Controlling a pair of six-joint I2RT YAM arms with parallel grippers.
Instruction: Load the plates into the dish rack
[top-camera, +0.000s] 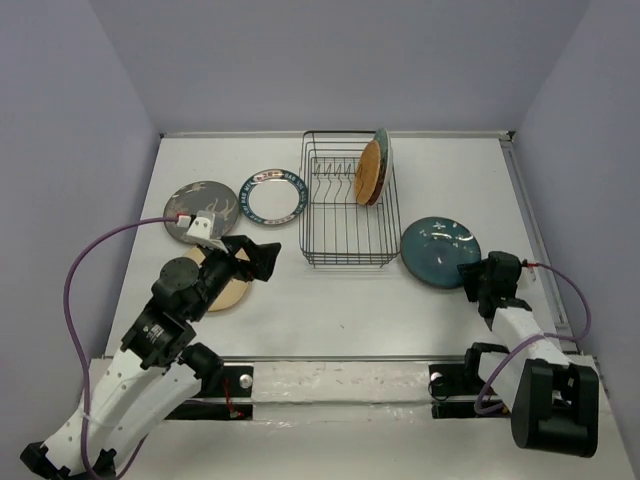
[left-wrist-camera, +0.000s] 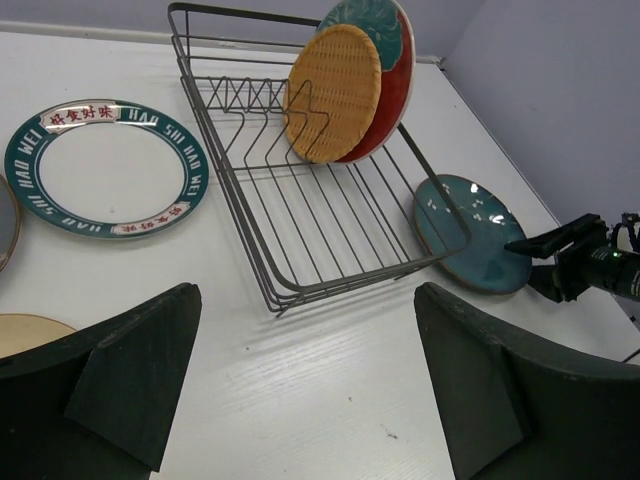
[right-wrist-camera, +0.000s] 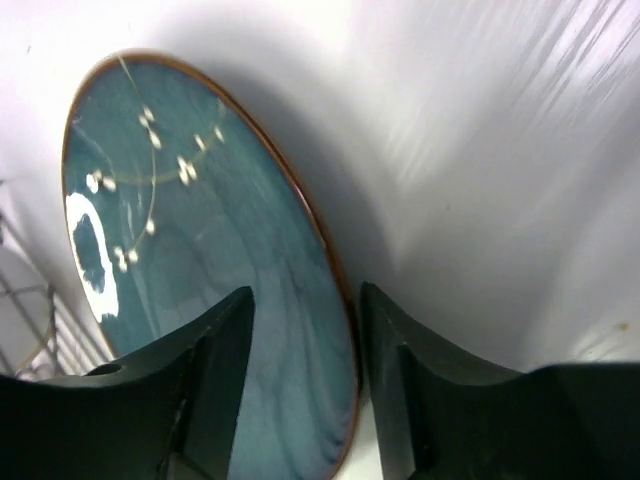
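**2 plates racked, 4 flat on table; R gripper at the dark teal plate.**

Top view: dish rack (top-camera: 350, 263) holds wooden plate (top-camera: 369, 172) and teal-and-red plate (top-camera: 384, 145) upright at its far-R end, touching. Just L of rack lies white plate w/ teal rim (top-camera: 273, 196), grey patterned plate (top-camera: 205, 203) further L, pale tan plate (top-camera: 232, 293) near-L, partly under L arm. Dark teal plate (top-camera: 438, 250) sits just R of rack's near corner. L gripper (top-camera: 258, 255) hovers near-L of rack, jaws wide apart, empty. L wrist view: rack ahead betw. spread fingers (left-wrist-camera: 130, 380), nothing held. R wrist view: R gripper (top-camera: 472, 280) jaws parted astride dark teal plate's rim, 1 finger over glaze, 1 outside rim, gap showing.
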